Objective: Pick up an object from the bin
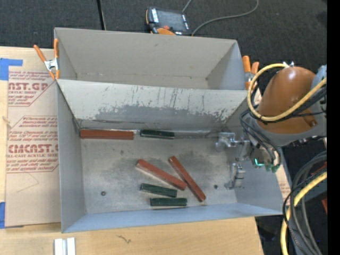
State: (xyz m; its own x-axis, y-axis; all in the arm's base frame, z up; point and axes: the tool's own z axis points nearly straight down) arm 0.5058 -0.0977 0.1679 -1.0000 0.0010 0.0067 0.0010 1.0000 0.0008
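**A:** Starting at the left of the bin [69, 163], what is there to take?

**B:** At the foot of the back wall lies a long rust-red stick [106, 134]. Just to its right, nearly end to end with it, is a short dark green stick [157, 134]. Both run along the wall and are well apart from the claw [234, 161].

**A:** And in the middle?

**B:** A loose cluster on the floor. A pale red stick [159, 174] slants down to the right. Below it an upper green bar [158, 190] and a lower green bar [168, 201] lie almost level, one under the other. Rightmost is a brown-red stick [187, 179], whose long axis runs steeply from upper left to lower right. The right end of the pale red stick seems to touch it.

**A:** Then the claw?

**B:** It is near the right wall with its fingers spread, one towards the back wall and one towards the front. Nothing is between them. I cannot tell how high it is above the floor.

**A:** So which piece matters?

**B:** My guess is the brown-red stick. It is the nearest, lying to the claw's left, and its lower end points towards the front wall. The fingers line up back to front and the stick slants across that line. A move leftward would probably need a wrist turn so that they close across its narrow width.
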